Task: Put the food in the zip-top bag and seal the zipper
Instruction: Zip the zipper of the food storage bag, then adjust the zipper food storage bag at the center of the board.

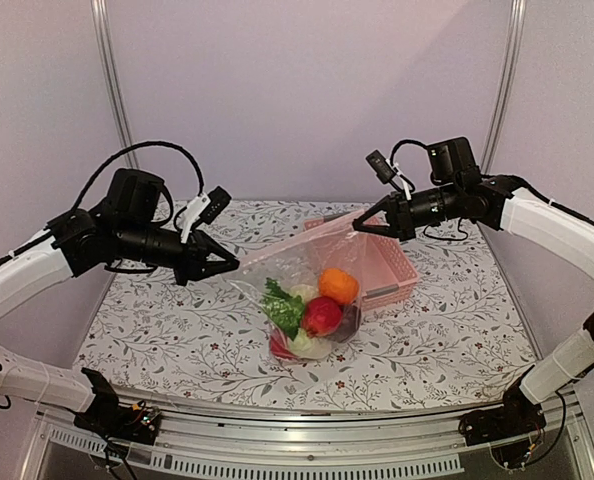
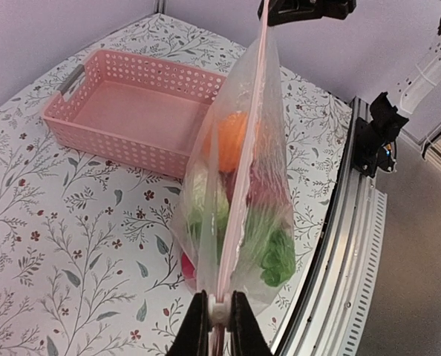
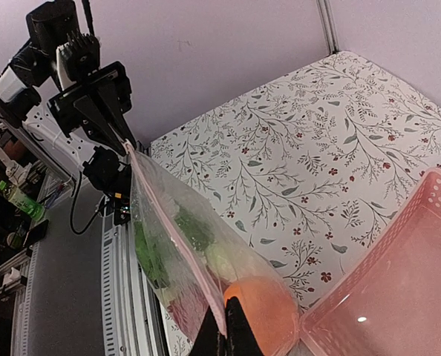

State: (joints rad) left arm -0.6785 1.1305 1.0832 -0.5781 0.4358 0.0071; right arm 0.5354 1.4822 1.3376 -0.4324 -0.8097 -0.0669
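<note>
The zip-top bag (image 1: pixel 299 272) hangs stretched between my two grippers above the table, its mouth edge uppermost. Inside it lies the food: an orange fruit (image 1: pixel 338 285), a red one (image 1: pixel 322 315), green leaves (image 1: pixel 282 306), a cream piece (image 1: pixel 305 346) and a dark purple one (image 1: pixel 350 322). My left gripper (image 1: pixel 234 265) (image 2: pixel 217 313) is shut on the small white slider at the near end of the pink zipper (image 2: pixel 243 148). At the other end, my right gripper (image 1: pixel 358 226) (image 3: pixel 228 335) is shut on the bag's corner, right on the zipper (image 3: pixel 179 243).
An empty pink lattice basket (image 1: pixel 389 268) (image 2: pixel 131 111) (image 3: pixel 399 297) stands on the floral tablecloth behind and to the right of the bag. The table's metal front rail (image 2: pixel 332 259) runs along the table's near edge, in front of the bag. Purple walls close off the back and sides.
</note>
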